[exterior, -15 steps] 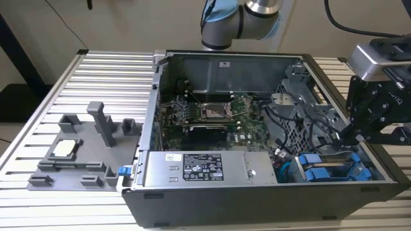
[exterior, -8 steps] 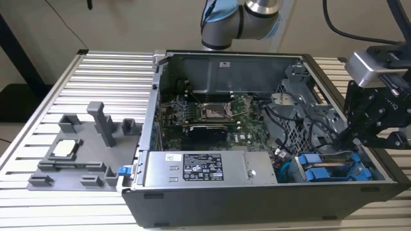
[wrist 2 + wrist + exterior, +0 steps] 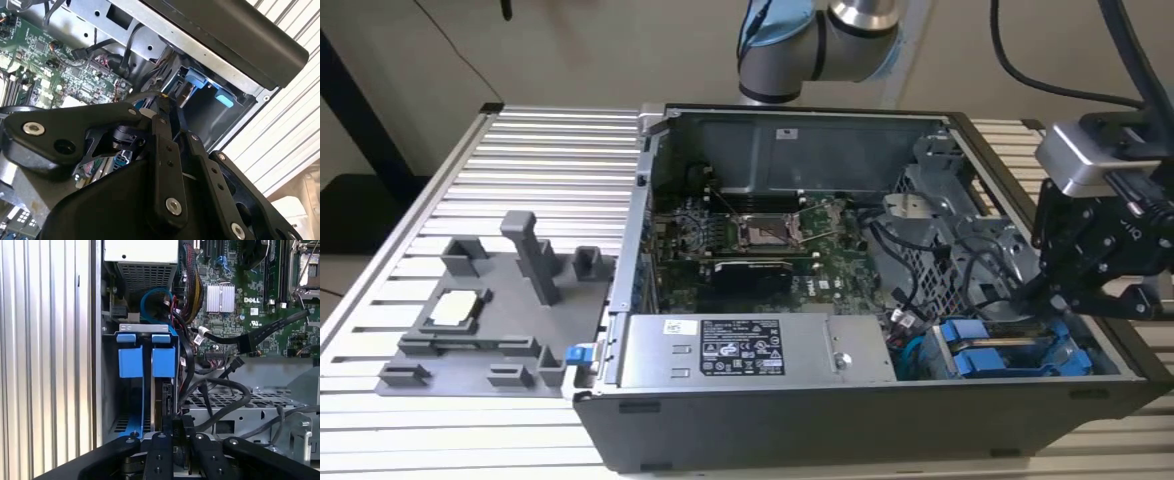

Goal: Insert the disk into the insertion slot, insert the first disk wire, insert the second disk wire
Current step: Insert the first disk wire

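Note:
Two blue carriers point(image 3: 164, 361) stand side by side in the drive bay point(image 3: 987, 352) at the case's front corner, on the exterior view's right. The disk point(image 3: 161, 400) sits on edge in the insertion slot behind the one nearer the cables. My gripper point(image 3: 177, 442) hangs over the bay's cable end, in line with that disk. Its black fingers point(image 3: 165, 150) are drawn close around a small black connector point(image 3: 177, 424) of a disk wire. In the exterior view the gripper point(image 3: 1062, 296) is at the case's right wall, and a black cable point(image 3: 994, 290) runs up to it.
The open computer case point(image 3: 720, 420) lies on a slatted metal table point(image 3: 547, 150). It holds a motherboard point(image 3: 761, 240), a grey labelled power-supply box point(image 3: 740, 350) and loose cable bundles point(image 3: 220, 390). A grey fixture plate point(image 3: 480, 320) stands to the case's left in the exterior view.

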`<state>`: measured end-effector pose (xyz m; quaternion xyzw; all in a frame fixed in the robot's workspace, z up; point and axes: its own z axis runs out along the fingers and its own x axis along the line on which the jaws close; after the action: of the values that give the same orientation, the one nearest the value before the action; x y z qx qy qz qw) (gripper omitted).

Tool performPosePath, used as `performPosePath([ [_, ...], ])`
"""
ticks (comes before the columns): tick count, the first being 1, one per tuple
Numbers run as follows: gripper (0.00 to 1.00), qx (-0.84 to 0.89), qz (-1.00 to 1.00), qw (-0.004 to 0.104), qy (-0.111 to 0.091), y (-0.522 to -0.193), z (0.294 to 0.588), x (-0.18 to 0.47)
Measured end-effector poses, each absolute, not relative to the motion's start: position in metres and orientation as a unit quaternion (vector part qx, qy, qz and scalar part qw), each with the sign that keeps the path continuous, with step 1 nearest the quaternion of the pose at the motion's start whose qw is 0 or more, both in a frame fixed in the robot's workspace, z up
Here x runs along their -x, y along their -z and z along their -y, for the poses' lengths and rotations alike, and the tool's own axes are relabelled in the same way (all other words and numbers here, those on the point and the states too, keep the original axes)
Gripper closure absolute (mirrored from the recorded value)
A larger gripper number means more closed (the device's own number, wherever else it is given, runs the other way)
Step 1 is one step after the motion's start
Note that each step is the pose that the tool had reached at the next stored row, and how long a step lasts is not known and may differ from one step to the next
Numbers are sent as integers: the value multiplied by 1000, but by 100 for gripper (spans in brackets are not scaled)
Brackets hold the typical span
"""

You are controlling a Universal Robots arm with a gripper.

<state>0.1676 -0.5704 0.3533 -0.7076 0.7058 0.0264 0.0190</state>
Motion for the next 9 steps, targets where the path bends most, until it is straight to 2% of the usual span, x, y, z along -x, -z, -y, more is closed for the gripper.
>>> performPosePath([
  [9, 81, 708, -706, 18, -26, -345, 570, -170],
])
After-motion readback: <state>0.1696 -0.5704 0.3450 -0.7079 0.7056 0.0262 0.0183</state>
